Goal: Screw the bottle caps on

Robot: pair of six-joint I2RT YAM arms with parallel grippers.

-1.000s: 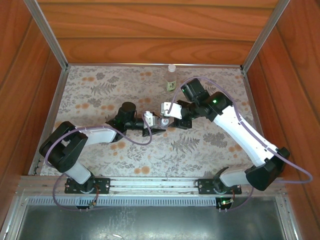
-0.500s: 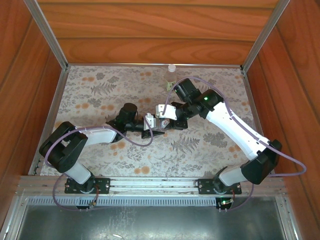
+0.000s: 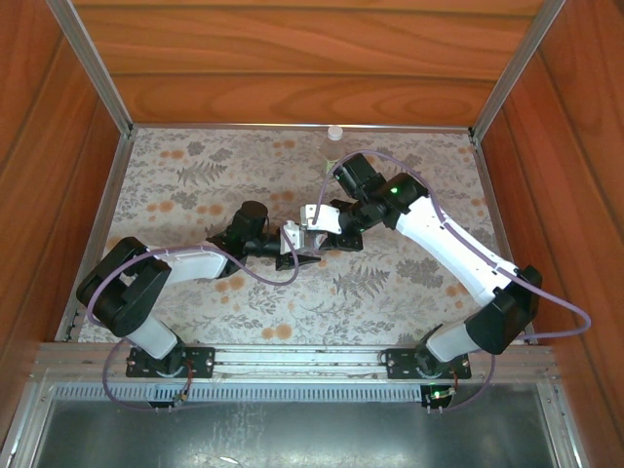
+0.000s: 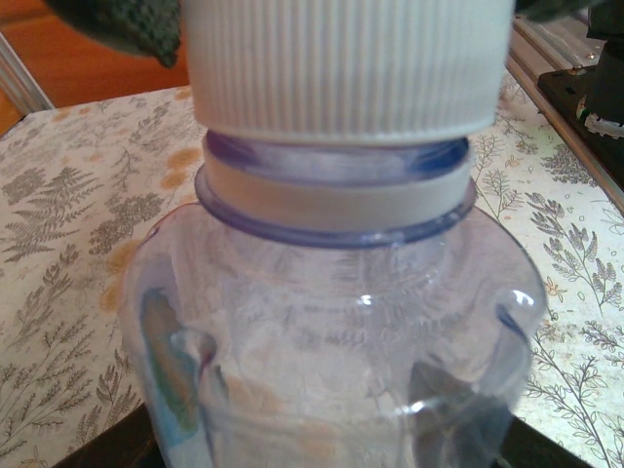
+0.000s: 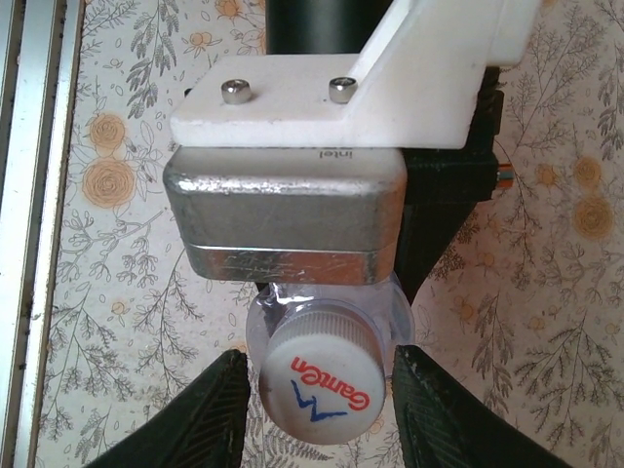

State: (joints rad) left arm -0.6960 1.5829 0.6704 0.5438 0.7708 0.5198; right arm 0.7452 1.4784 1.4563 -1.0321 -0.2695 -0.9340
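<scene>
The bluish label-free bottle [image 4: 331,322] stands in my left gripper [image 3: 295,244], which is shut on its body. A white ribbed cap [image 4: 341,68] sits on its neck; from above its top [image 5: 322,385] carries red and blue print. My right gripper [image 5: 322,400] hangs over it, black fingers [image 5: 210,414] on either side of the cap with a thin gap each side, open. In the top view the right gripper [image 3: 314,220] meets the left one at mid-table. The other bottle [image 3: 331,156], with a white cap [image 3: 334,132], stands at the back, partly hidden by the right arm.
The floral table cover [image 3: 195,185] is walled by wooden panels [image 3: 292,58] at the back and sides. A metal rail [image 5: 29,195] runs along the near edge. The left wrist's silver camera housing [image 5: 283,224] sits just behind the held bottle.
My right gripper has moved left and down over the capped bottle, and its jaws have narrowed around the cap. The left arm has held still.
</scene>
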